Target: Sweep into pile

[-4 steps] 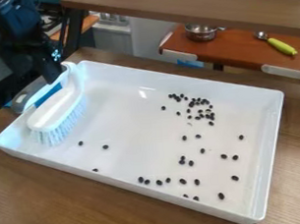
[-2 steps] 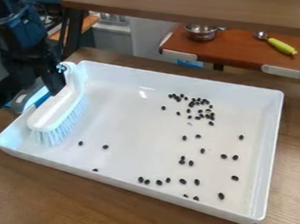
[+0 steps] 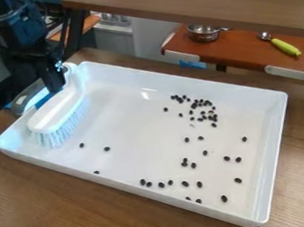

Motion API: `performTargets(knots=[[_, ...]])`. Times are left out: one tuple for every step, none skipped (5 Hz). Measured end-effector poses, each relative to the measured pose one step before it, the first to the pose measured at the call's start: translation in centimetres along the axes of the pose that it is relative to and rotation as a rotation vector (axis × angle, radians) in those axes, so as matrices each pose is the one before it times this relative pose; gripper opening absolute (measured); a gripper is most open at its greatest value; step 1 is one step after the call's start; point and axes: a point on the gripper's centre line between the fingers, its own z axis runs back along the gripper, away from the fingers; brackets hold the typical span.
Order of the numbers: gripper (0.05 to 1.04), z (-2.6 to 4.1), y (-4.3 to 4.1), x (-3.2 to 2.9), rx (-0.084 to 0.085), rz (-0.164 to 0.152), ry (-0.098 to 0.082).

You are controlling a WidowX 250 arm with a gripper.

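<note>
Right now, shows a big white tray (image 3: 254,221) on a brown wood table (image 3: 69,205). Think of the tray as a clock, with twelve at the top of the view. At ten o'clock in the tray, find a white brush (image 3: 56,112), slanting from near eleven down to nine, with pale bristles (image 3: 67,125) facing down and toward the middle. Just over the brush, between ten and eleven, see the black gripper (image 3: 56,89), hanging down from the upper left and pointing at the brush's back. Can't tell if let go, squeezed tight or holding on to the brush.

At two o'clock, look for lots of little black beans (image 3: 200,119), bunched close but with small gaps. From there, find more beans spread out toward three, four and five o'clock. Near the front wall, see a loose, bumpy row from six to five. Over on the other side, spot two beans at nine and one at eight, well apart from the bunch.

Past the tray, at one o'clock, see a shiny metal pot (image 3: 204,33) on a red-brown board (image 3: 232,46). At two o'clock, on the same board, find a metal scoop (image 3: 264,35) with a green handle (image 3: 286,47), lying at a slant.
</note>
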Motion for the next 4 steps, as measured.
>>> performTargets(knots=[[1.0, 0.006, 0.382, -0.178, 0.0241, 0.0101, 0.0111], [1.0, -0.629, 1.446, -0.076, 0.0814, 0.0434, 0.0297], [1.0, -0.392, 0.464, 0.288, 0.0391, 0.0159, 0.0076], [1.001, -0.645, 0.304, 0.096, 0.0142, 0.0111, 0.0131]])
